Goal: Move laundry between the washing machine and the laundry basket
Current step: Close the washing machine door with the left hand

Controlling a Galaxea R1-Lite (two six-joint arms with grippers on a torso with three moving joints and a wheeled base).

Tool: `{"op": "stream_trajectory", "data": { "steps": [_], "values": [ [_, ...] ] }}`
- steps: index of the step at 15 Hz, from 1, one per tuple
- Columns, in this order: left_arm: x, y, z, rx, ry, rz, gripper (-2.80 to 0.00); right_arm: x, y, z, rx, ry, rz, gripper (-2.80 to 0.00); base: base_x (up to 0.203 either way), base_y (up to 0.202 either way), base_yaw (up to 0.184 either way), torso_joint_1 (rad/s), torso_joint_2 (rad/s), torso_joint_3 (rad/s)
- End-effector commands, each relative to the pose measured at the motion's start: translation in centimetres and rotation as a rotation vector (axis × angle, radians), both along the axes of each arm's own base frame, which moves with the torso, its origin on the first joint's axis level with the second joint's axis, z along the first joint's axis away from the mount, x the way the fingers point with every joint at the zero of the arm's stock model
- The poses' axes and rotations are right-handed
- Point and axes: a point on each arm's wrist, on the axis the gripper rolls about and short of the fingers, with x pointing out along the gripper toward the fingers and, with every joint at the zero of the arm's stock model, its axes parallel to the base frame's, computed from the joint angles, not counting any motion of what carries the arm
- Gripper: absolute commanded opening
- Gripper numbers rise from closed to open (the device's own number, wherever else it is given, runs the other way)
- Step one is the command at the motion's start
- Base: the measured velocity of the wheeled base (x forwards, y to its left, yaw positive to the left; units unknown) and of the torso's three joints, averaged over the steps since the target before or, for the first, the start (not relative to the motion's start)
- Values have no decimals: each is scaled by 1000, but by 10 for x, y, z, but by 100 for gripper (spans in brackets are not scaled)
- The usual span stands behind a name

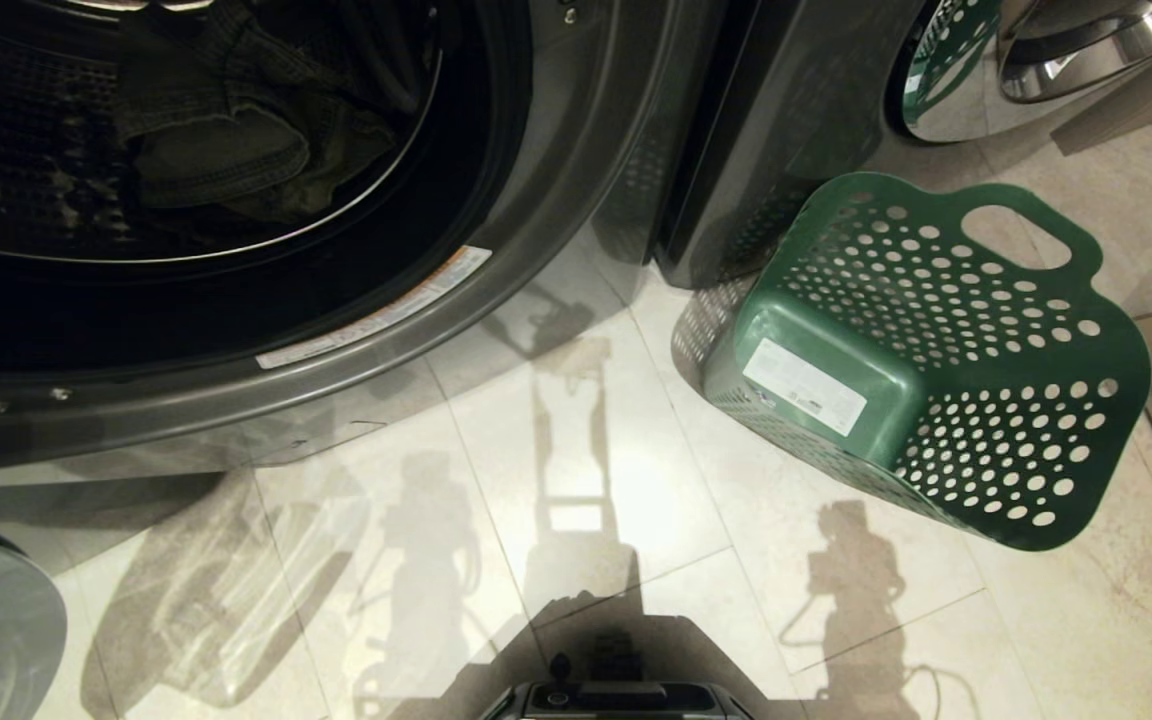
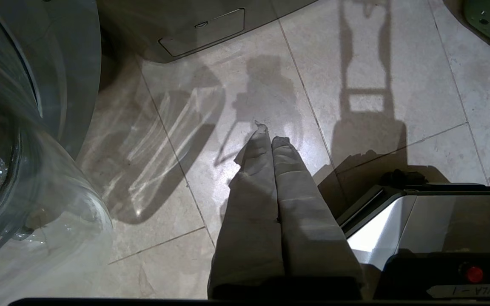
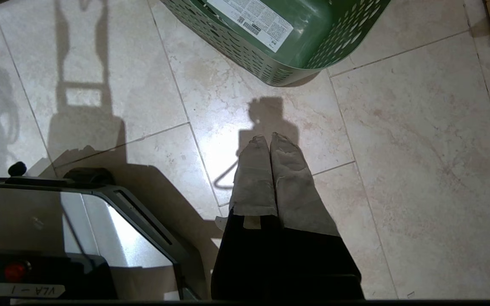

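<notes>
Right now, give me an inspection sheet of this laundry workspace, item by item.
Surface: pale tiled floor, glossy, crossed by the robot's shadows.
Job's things: laundry lies inside the drum of the washing machine, whose glass door stands open at the robot's left. The laundry basket stands upright on the floor to the right, white sticker on its base, nothing seen inside.
Clutter: nothing seen.
Grippers: left gripper and right gripper both shut, holding nothing, hanging over bare floor beside the robot's base.
Cables: nothing seen.
Surroundings: a neighbouring machine behind the basket, its closed chrome-ringed door at the upper right.
</notes>
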Motion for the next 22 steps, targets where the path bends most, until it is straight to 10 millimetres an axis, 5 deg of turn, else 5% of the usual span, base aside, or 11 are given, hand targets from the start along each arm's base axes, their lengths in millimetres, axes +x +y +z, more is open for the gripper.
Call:
{"op": "stream_trajectory", "data": {
  "steps": [1, 22],
  "values": [
    [0, 0, 0, 0, 0, 0, -280, 0, 0, 0, -1, 3, 1, -280, 0, 0, 0, 0, 0, 0],
    [0, 0, 0, 5, 0, -1, -280, 0, 0, 0, -5, 2, 3, -280, 40, -1, 8, 2, 0, 0]
  ]
}}
